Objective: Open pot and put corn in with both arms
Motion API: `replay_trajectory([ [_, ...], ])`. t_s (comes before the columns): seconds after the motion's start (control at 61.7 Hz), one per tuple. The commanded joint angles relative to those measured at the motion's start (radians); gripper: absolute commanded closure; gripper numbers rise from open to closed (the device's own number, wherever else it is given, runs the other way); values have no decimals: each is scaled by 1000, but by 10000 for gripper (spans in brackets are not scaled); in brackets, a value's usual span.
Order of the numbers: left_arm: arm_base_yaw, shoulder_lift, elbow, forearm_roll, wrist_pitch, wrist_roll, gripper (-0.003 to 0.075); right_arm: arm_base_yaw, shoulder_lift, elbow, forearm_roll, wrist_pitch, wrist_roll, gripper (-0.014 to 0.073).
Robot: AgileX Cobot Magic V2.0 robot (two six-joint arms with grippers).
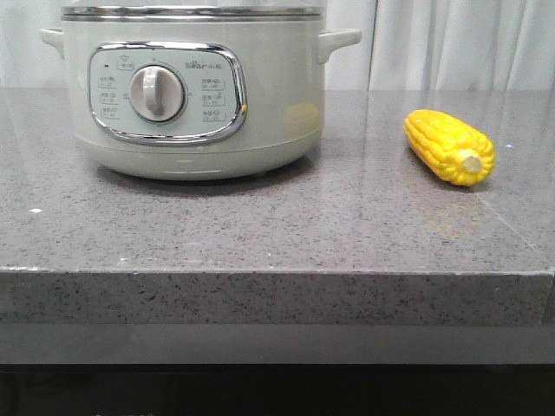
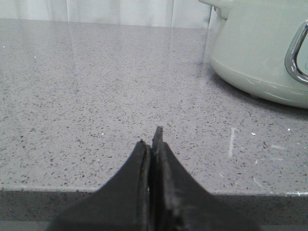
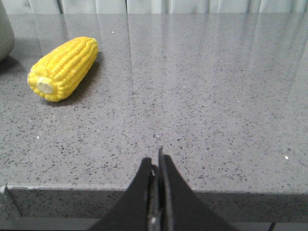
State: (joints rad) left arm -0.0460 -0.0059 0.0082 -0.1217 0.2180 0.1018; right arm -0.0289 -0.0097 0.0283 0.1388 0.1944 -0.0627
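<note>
Pot (image 1: 195, 95) is sitting at the left of the grey stone counter (image 1: 260, 225), its lid (image 1: 191, 12) still seated under a steel rim and its dial panel facing the front edge. In the left wrist view the left gripper (image 2: 152, 139) is hovering low at the counter's front edge with its black fingers pressed together and holding nothing; the pot's pale wall is lying ahead of it and off to one side, near but not touching. That arm is looking the nearer one for the lid, though the lid's knob is out of view, so I cannot tell where a grasp would land.

Corn (image 1: 449, 146) is lying flat on the counter to the right of the pot, well apart from it. Its long axis is running diagonally, with the pale stub end pointing toward the front edge and outward to the right, the tapered end back toward the pot.

In the right wrist view the right gripper (image 3: 157, 161) is likewise pinched closed and empty at the front edge. The cob is lying ahead of it and off toward the pot side, stub end facing the fingers, so this arm seems the nearer for the corn and would likely need to open and turn across the cob's axis.
</note>
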Motion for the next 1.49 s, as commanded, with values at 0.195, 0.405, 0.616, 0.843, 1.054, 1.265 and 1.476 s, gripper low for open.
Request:
replay_trajectory([
  [0.195, 3, -15, 10, -10, -91, -8, 741, -8, -22, -12, -11, -112, -6, 714],
  [0.405, 3, -15, 8, -40, -165, -8, 741, -8, -22, -13, -11, -125, -6, 714],
  [0.616, 3, 14, -84, -40, -160, -8, 741, -8, -11, -125, -16, -86, -6, 714],
  [0.843, 3, 277, -347, -40, -65, -8, 741, -8, 177, -399, -20, 86, -7, 712],
  [1.054, 3, 579, -549, -40, -60, -8, 741, -8, 402, -601, -39, 116, -7, 712],
  [1.265, 3, 657, -601, -40, -92, -8, 732, -4, 456, -628, -39, 105, -6, 712],
  [1.476, 3, 657, -599, -40, -94, -8, 393, -4, 456, -628, -39, 108, -6, 481],
])
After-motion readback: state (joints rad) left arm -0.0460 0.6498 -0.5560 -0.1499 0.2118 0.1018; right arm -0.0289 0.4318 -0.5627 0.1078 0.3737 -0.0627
